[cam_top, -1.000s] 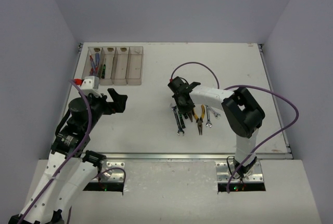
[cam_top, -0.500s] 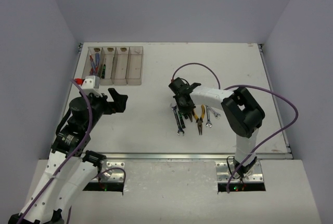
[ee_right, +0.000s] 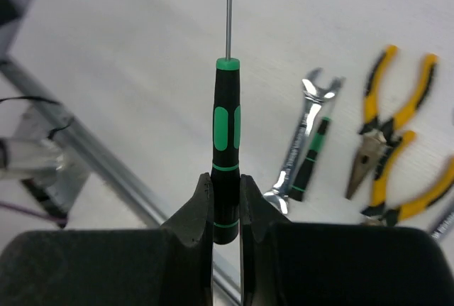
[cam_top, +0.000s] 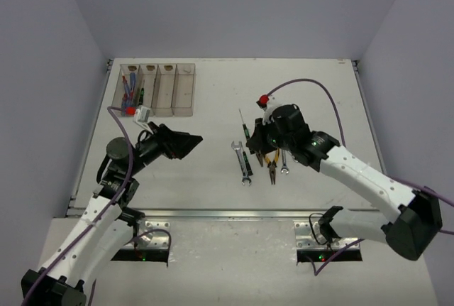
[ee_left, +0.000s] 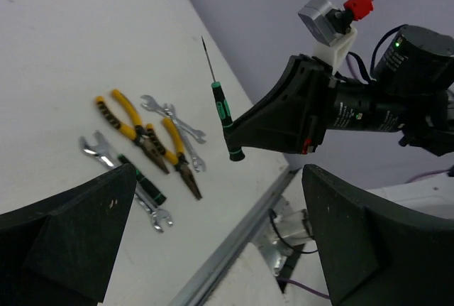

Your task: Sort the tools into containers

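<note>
My right gripper (cam_top: pixel 252 141) is shut on the handle end of a green-black screwdriver (cam_top: pixel 245 130), held above the table with its shaft pointing away; it also shows in the right wrist view (ee_right: pixel 227 128) and the left wrist view (ee_left: pixel 225 118). Below lie a silver wrench (cam_top: pixel 243 164) beside another green-black screwdriver (ee_right: pixel 312 157), two yellow-handled pliers (cam_top: pixel 272 162) and small wrenches (cam_top: pixel 285 160). My left gripper (cam_top: pixel 193 141) is open wide and empty, left of the pile. The four joined bins (cam_top: pixel 183 89) stand at the back left.
The leftmost bin holds blue-handled screwdrivers (cam_top: pixel 128 89), the second a green-black screwdriver (cam_top: pixel 141 95); the two right bins look empty. A metal rail (cam_top: pixel 234 213) runs along the table's near edge. Purple cables arc over both arms.
My right arm has lifted a green-black screwdriver out of the pile and swung its body to the right. My left gripper has moved right toward the table's middle.
</note>
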### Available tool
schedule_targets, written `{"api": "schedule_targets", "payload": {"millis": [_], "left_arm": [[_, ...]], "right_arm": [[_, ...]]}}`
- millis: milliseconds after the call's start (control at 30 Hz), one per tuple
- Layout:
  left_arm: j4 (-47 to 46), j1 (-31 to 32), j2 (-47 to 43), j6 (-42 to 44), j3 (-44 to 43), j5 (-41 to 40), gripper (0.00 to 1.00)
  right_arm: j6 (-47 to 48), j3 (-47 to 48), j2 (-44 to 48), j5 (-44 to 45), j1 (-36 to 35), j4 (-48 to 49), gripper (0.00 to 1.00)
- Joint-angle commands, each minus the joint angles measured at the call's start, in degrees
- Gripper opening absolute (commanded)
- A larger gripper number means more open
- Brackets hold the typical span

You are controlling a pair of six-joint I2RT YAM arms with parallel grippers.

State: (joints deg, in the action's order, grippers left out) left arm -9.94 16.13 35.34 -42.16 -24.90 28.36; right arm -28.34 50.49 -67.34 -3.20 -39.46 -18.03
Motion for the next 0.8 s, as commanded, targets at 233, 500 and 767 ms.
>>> {"api": "schedule_targets", "payload": {"millis": [233,500,767], "left_arm": [[-34.5,10.9,10.4,-10.9,-2.5,8.2,0.95],[-30.9,15.9,15.3,-8.1,-5.2,4.3,0.60],[-30.5,18.8,17.7,-6.2,-8.0,5.0,0.12]], "right_arm": [[-5.5,-6.2,11.3,-40.6,-0.6,24.2,0.00],[-6.9,-5.2,9.9,-40.6,-1.7,26.7,0.00],[-6.7,-2.8,8.7,-38.2,-1.7,25.5,0.01]]}}
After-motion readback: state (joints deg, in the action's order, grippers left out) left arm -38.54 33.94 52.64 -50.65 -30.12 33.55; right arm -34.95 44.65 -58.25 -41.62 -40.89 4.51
